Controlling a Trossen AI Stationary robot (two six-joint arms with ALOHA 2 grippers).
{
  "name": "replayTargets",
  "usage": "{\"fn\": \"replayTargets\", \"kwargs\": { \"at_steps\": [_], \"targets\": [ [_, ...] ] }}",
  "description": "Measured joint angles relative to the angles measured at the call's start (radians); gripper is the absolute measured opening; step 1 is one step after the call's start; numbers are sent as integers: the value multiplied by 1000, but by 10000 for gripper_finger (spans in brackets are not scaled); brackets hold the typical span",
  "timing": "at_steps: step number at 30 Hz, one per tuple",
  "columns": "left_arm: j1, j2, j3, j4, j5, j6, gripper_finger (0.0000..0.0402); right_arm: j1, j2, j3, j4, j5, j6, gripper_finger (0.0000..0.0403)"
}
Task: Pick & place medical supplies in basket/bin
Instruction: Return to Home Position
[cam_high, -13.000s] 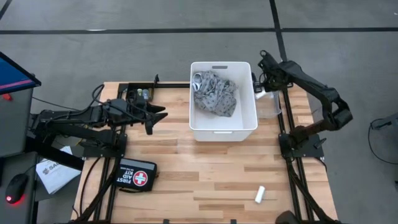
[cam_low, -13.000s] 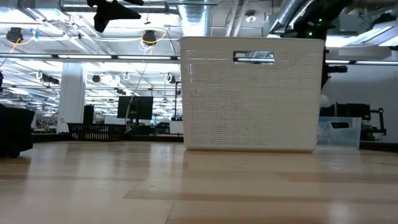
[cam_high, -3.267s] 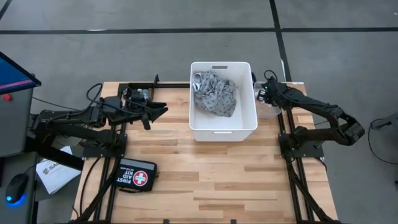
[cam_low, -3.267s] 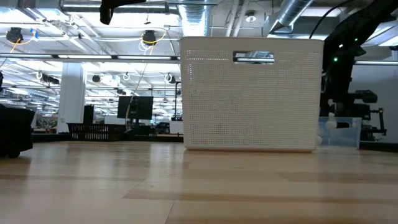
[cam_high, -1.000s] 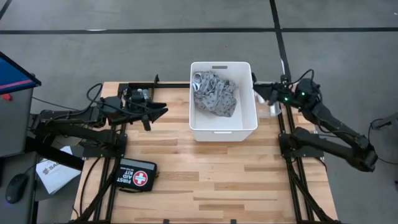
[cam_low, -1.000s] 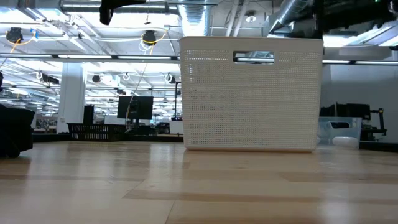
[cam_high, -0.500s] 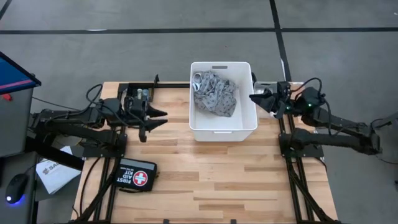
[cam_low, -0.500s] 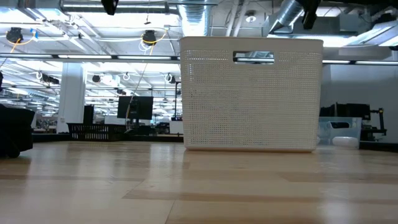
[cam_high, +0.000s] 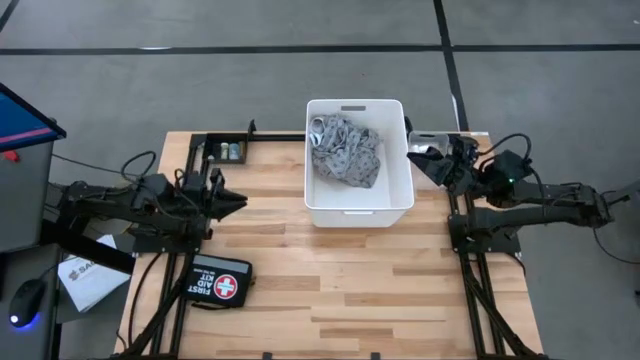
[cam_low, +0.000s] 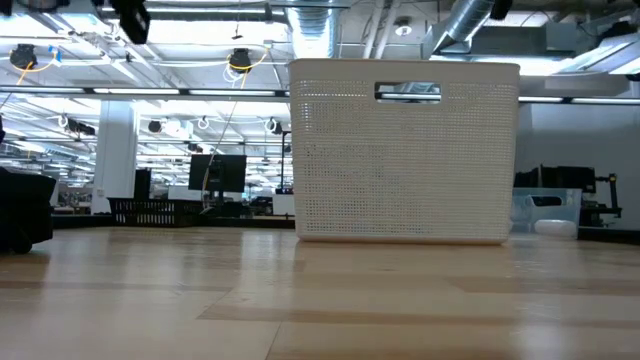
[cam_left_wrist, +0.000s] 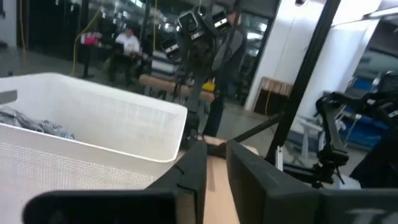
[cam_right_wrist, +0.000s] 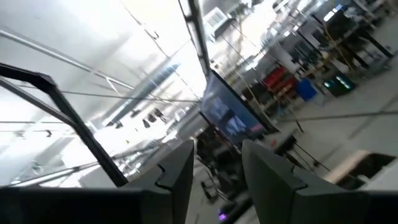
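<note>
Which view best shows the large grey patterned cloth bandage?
The high view: it looks down into the white rectangular plastic tub, so the grey patterned cloth bandage shows whole. The left wrist view catches only a grey edge inside the rim; the low view shows the tub's perforated wall; the right wrist view misses it.

Perforated white plastic tub (cam_low: 404, 150) holds patterned grey cloth (cam_high: 346, 150) on matt wooden table (cam_high: 330, 280).

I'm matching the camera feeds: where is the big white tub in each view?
High view: white tub at upper centre.
Low view: centre-right.
Left wrist view: left half.
Right wrist view: not in it.
Shared landmark: its handle slot, in high and low views.
</note>
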Motion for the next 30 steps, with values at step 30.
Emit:
{"fn": "replayTargets", "kwargs": {
  "at_steps": [30],
  "targets": [
    [34,-383,-437,11,85,57,0,133,98,39,167,143,36,133]
  ]
}}
